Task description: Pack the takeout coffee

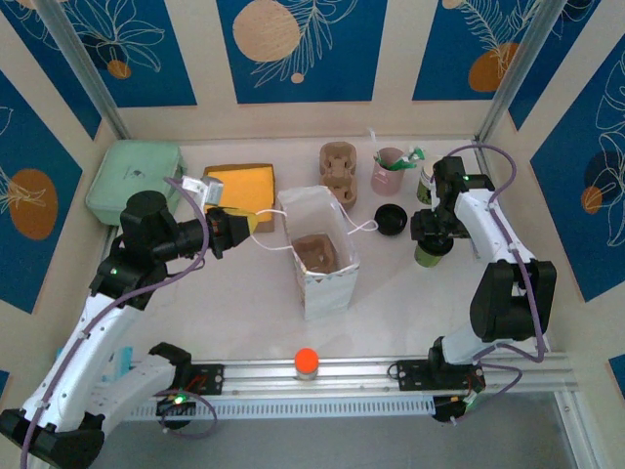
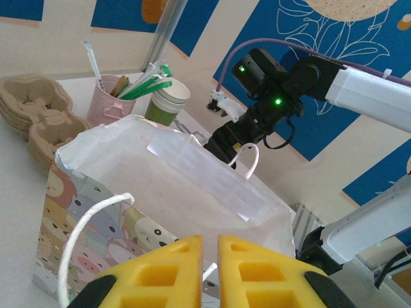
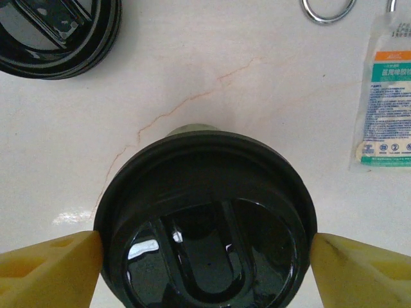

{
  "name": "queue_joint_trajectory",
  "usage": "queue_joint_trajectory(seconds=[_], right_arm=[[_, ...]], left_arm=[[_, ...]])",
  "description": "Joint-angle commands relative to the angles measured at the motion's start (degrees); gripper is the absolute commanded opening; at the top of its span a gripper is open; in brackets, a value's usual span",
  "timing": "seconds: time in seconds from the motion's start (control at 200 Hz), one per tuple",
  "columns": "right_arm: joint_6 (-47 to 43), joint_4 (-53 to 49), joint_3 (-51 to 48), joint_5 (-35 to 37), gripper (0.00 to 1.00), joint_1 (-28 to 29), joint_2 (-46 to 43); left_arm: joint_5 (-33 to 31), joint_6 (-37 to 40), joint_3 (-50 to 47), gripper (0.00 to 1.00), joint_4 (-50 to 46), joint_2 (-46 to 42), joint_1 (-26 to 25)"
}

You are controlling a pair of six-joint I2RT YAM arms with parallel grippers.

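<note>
The takeout coffee (image 1: 433,252), an olive-green cup under a black lid (image 3: 205,224), stands at the right of the table. My right gripper (image 1: 433,238) (image 3: 205,256) straddles the lid, and its yellow fingers (image 3: 58,263) touch the rim on both sides. The white paper bag (image 1: 327,278) (image 2: 160,186) stands open at mid-table with a brown cup carrier (image 1: 315,252) inside. My left gripper (image 1: 244,227) (image 2: 210,256) sits just left of the bag, shut on its white string handle (image 1: 269,242), which curves slackly toward it.
A loose black lid (image 1: 391,219) (image 3: 58,32) lies left of the coffee. Behind are a pink cup with straws (image 1: 391,168), a lidless green cup (image 2: 168,102) and stacked carriers (image 1: 339,168). A green box (image 1: 132,181) and yellow pad (image 1: 237,186) sit back left.
</note>
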Motion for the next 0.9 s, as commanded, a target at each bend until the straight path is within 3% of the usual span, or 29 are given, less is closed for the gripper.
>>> queue_joint_trajectory(seconds=[0.0,0.405,0.896], right_arm=[[0.9,0.4,-1.1,-1.7,0.82,-0.3,0.6],[3.3,-0.1,-1.2,-2.8,0.74,-0.1,1.2],[13.4,1.7,-1.7,-7.4,0.70,4.1,1.9]], left_arm=[[0.2,1.7,0.3,0.14,-0.9,-0.9,-0.4],[0.0,1.7,0.3,0.14,-0.7,-0.9,-0.4],[-0.2,1.7,0.1,0.14,-0.9,-1.4,-0.4]])
